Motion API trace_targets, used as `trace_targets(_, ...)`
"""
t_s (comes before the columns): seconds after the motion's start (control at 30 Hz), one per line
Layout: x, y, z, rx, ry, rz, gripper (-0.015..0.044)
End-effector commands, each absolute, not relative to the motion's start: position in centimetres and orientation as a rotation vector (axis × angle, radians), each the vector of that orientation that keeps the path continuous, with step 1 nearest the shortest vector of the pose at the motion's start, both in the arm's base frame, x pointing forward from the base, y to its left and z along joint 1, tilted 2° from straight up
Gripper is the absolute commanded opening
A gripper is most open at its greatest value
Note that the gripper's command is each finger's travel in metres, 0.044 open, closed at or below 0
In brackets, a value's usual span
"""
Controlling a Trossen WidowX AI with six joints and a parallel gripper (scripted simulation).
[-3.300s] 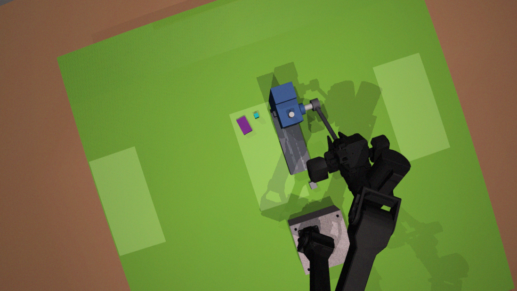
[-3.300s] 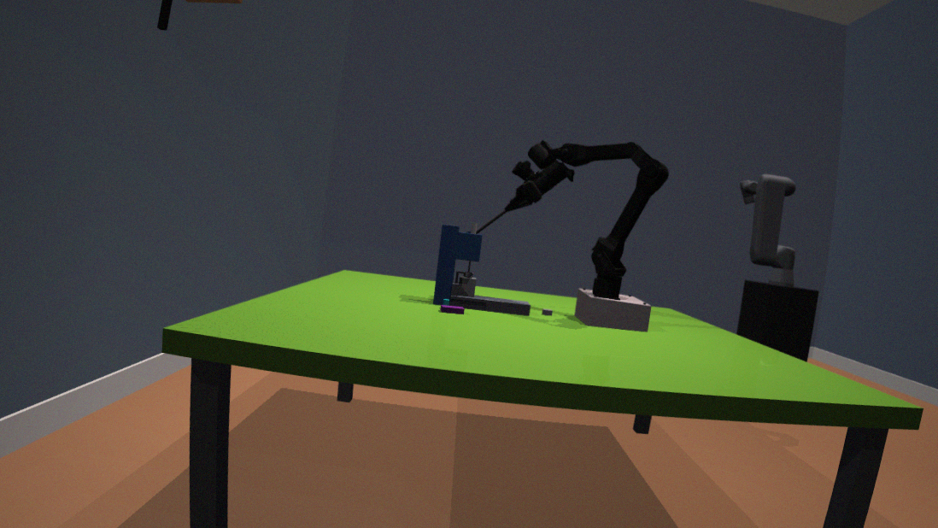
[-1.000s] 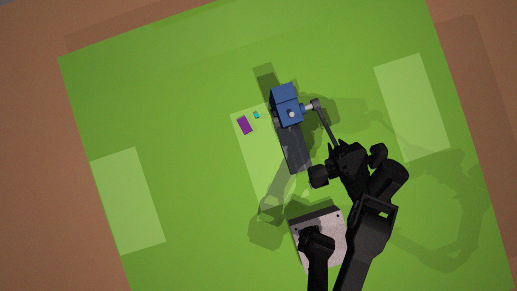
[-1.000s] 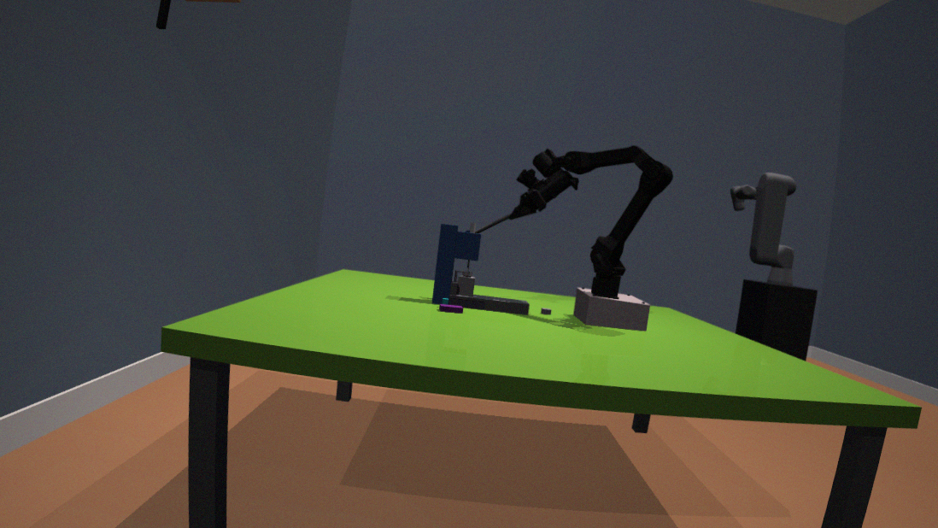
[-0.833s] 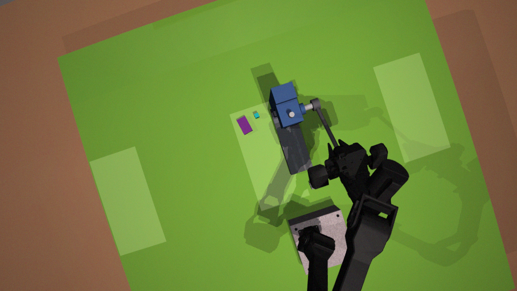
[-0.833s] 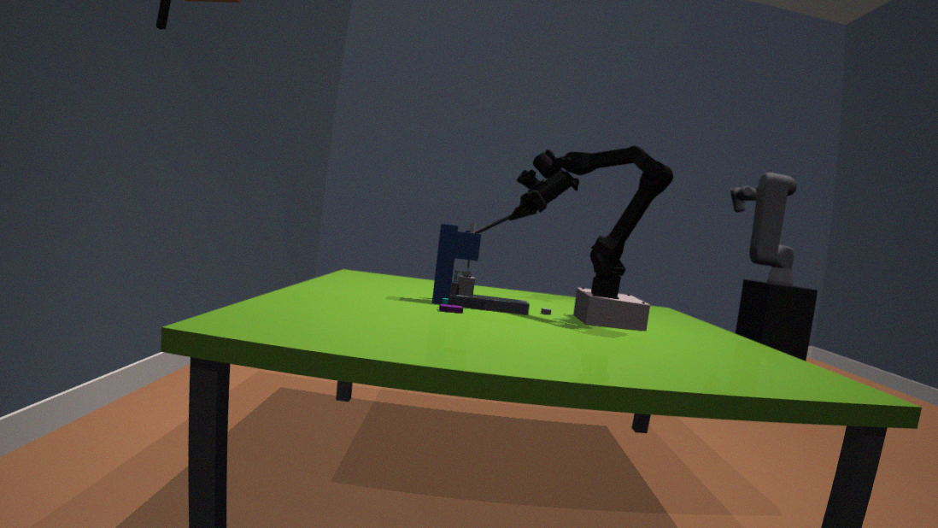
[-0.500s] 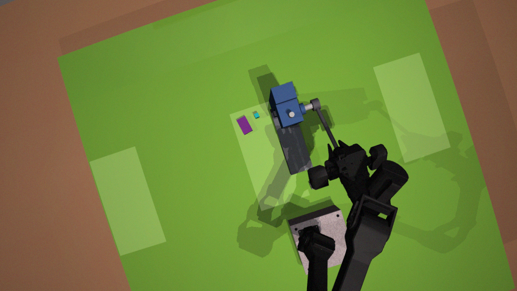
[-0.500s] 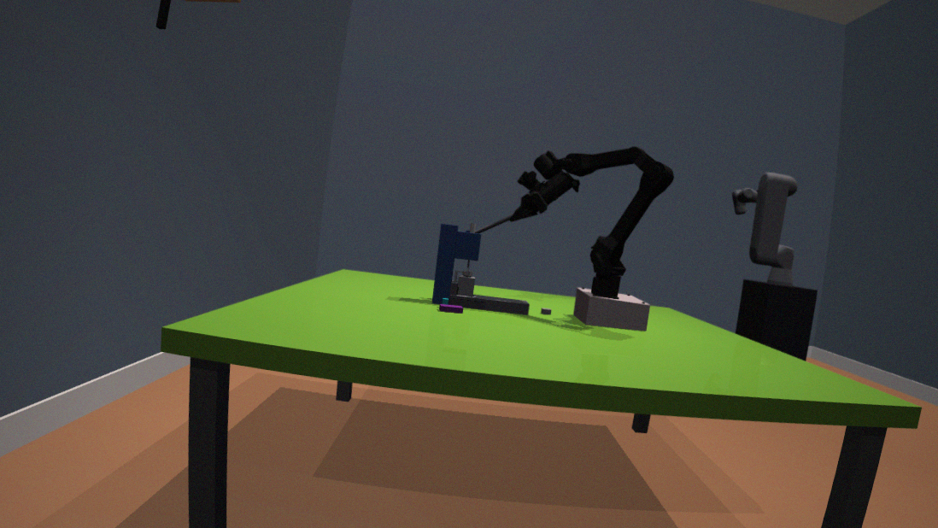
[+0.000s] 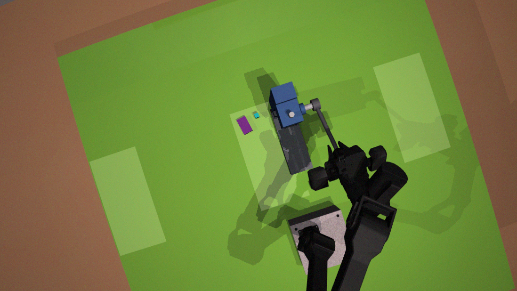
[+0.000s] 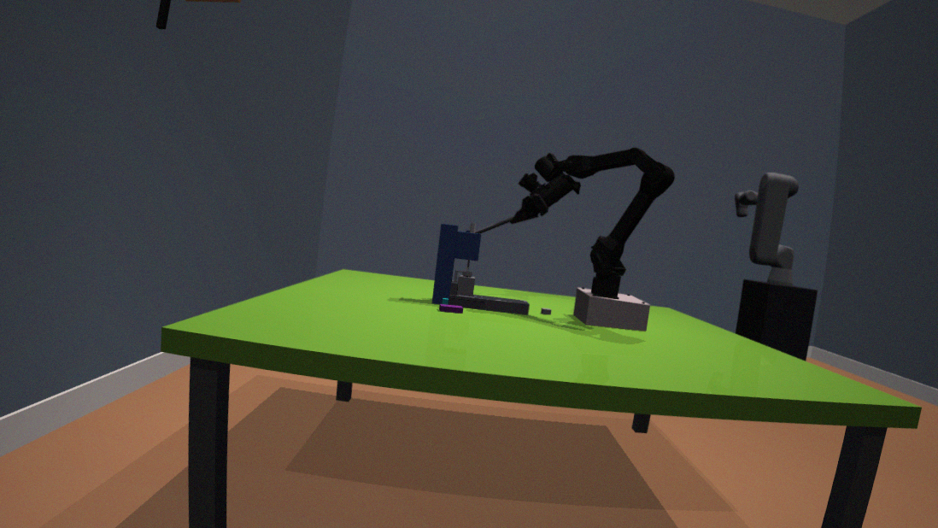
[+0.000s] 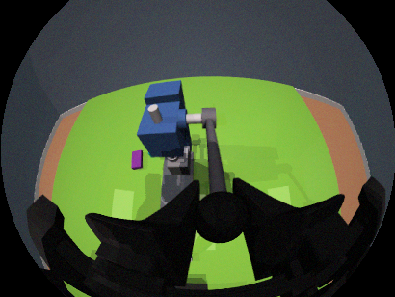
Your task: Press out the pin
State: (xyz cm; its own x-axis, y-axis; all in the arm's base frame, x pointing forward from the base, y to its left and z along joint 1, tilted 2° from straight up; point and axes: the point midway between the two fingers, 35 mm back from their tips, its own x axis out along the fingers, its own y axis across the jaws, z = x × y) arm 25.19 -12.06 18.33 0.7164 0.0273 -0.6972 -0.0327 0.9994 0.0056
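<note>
Between the black gripper's [image 9: 334, 147] [image 10: 513, 220] [image 11: 216, 182] fingers, the round black knob [image 11: 220, 217] is clenched, its slim grey lever [image 9: 326, 125] [image 10: 495, 225] [image 11: 216, 159] sloped down ahead.

And here's the arm [image 9: 368, 231] [image 10: 633, 202]: matte blk all over, chunky angular links w/ rounded joints, a sq. cut-out around 5 o'clock from the blue press in the top view. Gripper [image 9: 338, 147] [image 10: 512, 221] [image 11: 216, 184] is blk too, fingers wedge-shaped, tapering to pts.
</note>
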Motion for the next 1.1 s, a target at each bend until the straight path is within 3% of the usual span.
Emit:
trace_targets(0.0, 24.5, -12.1, 17.0, 0.007, 0.803, 0.027, 0.0000)
trace_targets(1.07, 24.0, -12.0, 15.6, 0.007, 0.804, 0.027, 0.0000)
